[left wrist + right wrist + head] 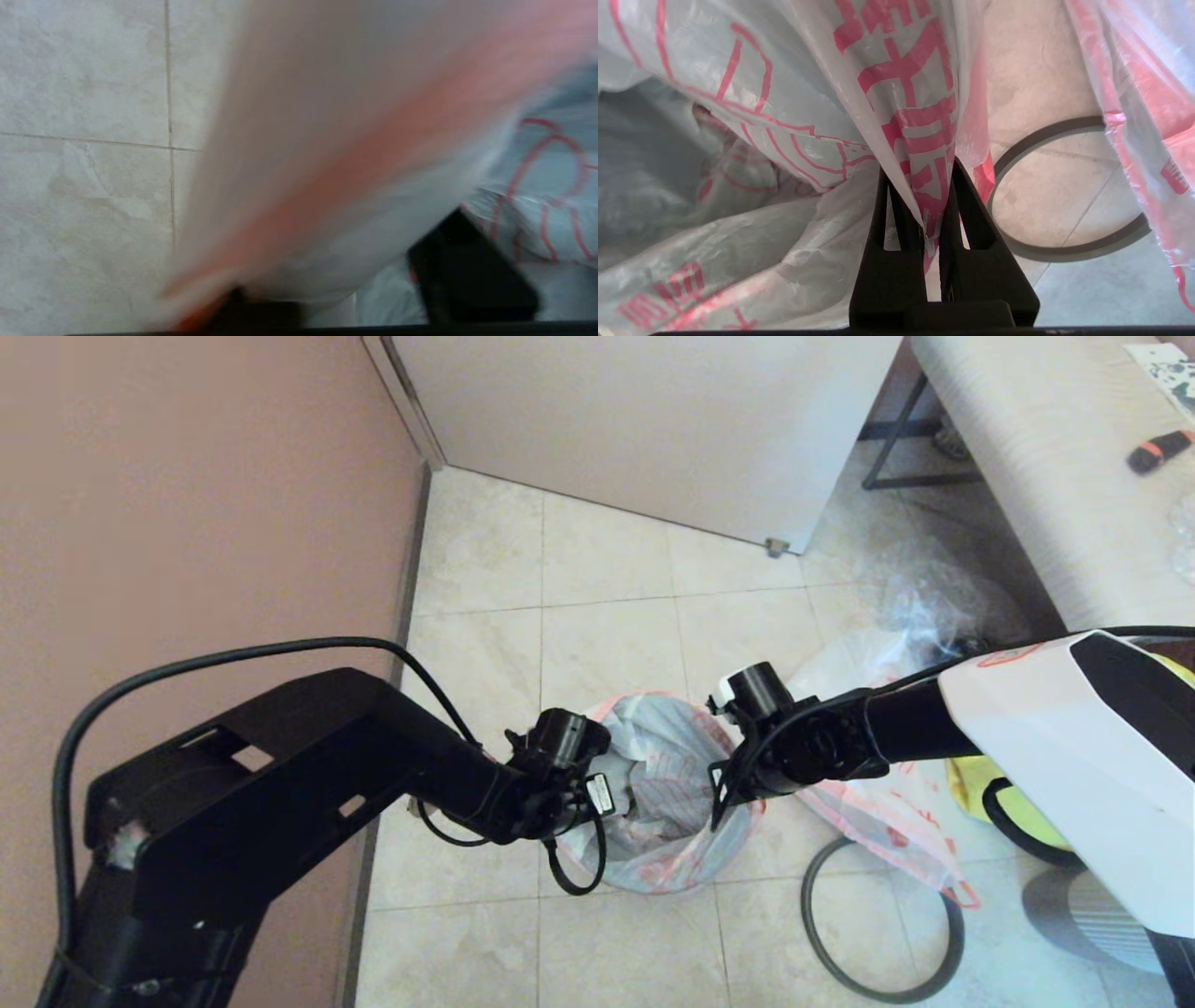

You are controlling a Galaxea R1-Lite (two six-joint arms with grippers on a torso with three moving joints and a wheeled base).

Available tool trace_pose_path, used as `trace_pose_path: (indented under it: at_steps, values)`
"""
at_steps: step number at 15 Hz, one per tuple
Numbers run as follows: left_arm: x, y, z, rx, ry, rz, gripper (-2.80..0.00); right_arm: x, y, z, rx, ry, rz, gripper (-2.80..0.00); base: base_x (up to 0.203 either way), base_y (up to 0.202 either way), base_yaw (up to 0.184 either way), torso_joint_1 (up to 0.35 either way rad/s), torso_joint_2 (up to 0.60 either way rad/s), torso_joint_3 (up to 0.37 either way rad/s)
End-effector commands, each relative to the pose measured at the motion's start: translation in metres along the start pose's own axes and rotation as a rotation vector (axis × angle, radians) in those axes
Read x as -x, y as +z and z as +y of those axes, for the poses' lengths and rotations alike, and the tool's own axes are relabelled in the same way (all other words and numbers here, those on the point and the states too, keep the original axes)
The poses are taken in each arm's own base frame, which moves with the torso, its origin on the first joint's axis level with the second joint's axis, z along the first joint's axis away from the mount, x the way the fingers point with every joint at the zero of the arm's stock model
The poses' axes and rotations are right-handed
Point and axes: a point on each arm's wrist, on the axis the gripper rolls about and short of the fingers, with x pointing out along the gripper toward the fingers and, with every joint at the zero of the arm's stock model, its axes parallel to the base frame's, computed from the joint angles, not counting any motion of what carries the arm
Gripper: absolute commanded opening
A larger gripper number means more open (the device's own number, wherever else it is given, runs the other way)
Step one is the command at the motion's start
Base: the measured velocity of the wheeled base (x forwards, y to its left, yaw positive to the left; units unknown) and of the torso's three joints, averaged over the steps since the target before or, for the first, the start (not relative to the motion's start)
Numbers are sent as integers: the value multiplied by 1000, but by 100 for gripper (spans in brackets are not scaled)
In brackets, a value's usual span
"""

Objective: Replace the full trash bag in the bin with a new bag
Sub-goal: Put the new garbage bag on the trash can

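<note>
Head view: new bag (667, 784) lines the bin, right end effector (930, 205) pinching its rim, left end effector's state unclear

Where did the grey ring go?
In the head view, the grey hoop lies flat on the floor tiles, right of the bag-lined bin.

I see left arm (280, 775): matte black, cut-out slots, looping black cable | right arm (1055, 747): white shell, black panel, red marking
</note>
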Motion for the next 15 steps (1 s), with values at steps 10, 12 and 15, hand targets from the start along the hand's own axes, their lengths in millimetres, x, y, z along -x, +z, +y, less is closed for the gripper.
trace_pose_path:
  at_steps: [10,12,15]
  values:
    - [83,35,-10,4,-82,-11,0,-6,-1,-7,27,-69,0,-280,0,0,0,0,0,0]
    - [85,36,-11,4,-85,-15,0,-7,-2,-8,30,-71,4,-280,0,0,0,0,0,0]
    - [86,39,-9,8,-84,-19,0,-7,-2,-8,30,-71,4,-280,0,0,0,0,0,0]
